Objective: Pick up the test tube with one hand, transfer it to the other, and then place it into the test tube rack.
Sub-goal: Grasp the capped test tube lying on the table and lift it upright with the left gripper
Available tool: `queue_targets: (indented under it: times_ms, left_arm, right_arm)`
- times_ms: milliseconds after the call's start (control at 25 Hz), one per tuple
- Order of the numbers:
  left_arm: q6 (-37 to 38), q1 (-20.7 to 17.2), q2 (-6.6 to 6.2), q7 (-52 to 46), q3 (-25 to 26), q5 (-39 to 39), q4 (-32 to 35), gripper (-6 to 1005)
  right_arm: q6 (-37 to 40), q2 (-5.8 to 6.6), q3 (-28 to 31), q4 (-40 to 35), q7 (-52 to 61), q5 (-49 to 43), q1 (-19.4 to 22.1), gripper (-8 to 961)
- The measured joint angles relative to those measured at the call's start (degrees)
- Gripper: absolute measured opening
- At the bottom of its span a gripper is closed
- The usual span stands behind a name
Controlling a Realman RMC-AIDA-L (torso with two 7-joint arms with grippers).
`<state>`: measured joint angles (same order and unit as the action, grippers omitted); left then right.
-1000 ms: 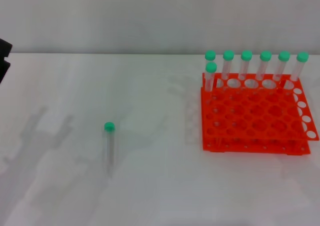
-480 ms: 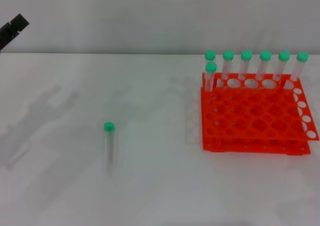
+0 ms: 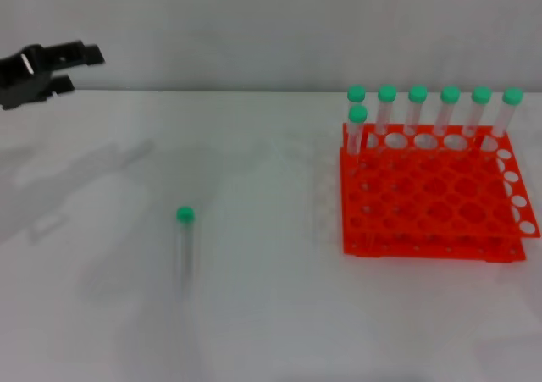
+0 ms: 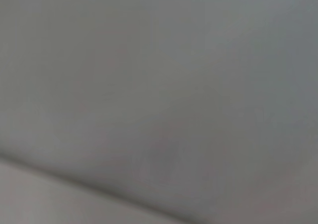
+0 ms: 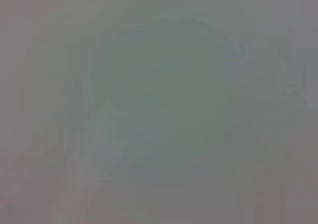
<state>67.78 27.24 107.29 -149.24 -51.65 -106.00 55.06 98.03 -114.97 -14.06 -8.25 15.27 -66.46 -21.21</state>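
The test tube (image 3: 185, 246) lies flat on the white table (image 3: 271, 314) at left of centre, its green cap (image 3: 185, 215) pointing away from me. My left gripper (image 3: 83, 69), black with a small white label, hangs in the air at the far left, well above and behind the tube, with its two fingers apart and empty. The orange-red test tube rack (image 3: 432, 197) stands at the right. My right gripper is out of view. Both wrist views show only a blank grey surface, with a dark line across the lower left of the left one.
Several green-capped tubes (image 3: 417, 111) stand upright in the rack's back row, with one more (image 3: 356, 126) in the second row at the rack's left corner. A grey wall (image 3: 271, 26) runs behind the table's far edge.
My left gripper has come in from the far left edge, sinking and moving rightward into view. Its shadow on the table has shifted. The tube and the rack have not moved.
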Motion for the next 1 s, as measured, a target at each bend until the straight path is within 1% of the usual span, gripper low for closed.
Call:
queue_targets:
  times_ms: [160,280,320,400,480,560,680,760,840,920,1000]
  left_arm:
    - [6.23,6.54,-1.99,-11.17,0.36,-11.67,-0.56,847]
    - [10.81,11.34,-3.29,-17.38,0.49,-17.48,-1.91,844]
    - [13.12,13.7,-3.98,-19.79,0.5,-19.5,-3.47,843]
    - [16.08,16.87,-4.93,-21.85,0.72,-21.6,-6.59,841]
    - [19.11,20.51,-5.47,-22.62,2.11,-24.08,-11.3,840]
    - [21.6,23.47,-5.59,-22.7,4.45,-27.42,-15.15,838]
    - [23.7,26.54,-5.04,-22.9,6.33,-33.63,-19.26,835]
    - [23.96,27.87,-4.03,-23.0,6.37,-37.26,-21.37,834]
    - [23.93,28.15,-3.26,-23.04,6.38,-38.95,-22.15,832]
    - [23.7,28.15,-2.12,-23.08,6.37,-40.9,-22.54,830]
    - [23.32,28.05,-1.25,-23.11,6.37,-42.41,-22.56,828]
  right_arm:
    - [-0.27,0.06,0.0,-0.1,-3.37,0.71,0.13,870]
    - [-0.38,-0.03,0.0,-0.1,-7.48,0.74,0.0,870]
    - [-0.38,-0.04,0.0,-0.1,-8.86,0.75,-0.11,870]
    - [-0.39,-0.06,0.0,-0.1,-10.54,0.74,-0.33,870]
    - [-0.42,0.02,0.0,-0.1,-11.49,0.74,-0.65,870]
    - [-0.54,0.11,0.0,-0.11,-11.74,0.74,-1.03,870]
    - [-0.7,0.09,0.0,-0.75,-11.84,0.74,-1.33,870]
    - [-0.77,0.01,0.0,-1.17,-11.86,0.74,-1.43,870]
    - [-1.09,-0.02,0.0,-1.28,-11.87,0.73,-1.7,870]
    - [-1.68,-0.01,0.0,-1.29,-11.89,0.72,-1.98,870]
    - [-2.29,0.01,0.0,-1.3,-11.89,0.72,-2.26,870]
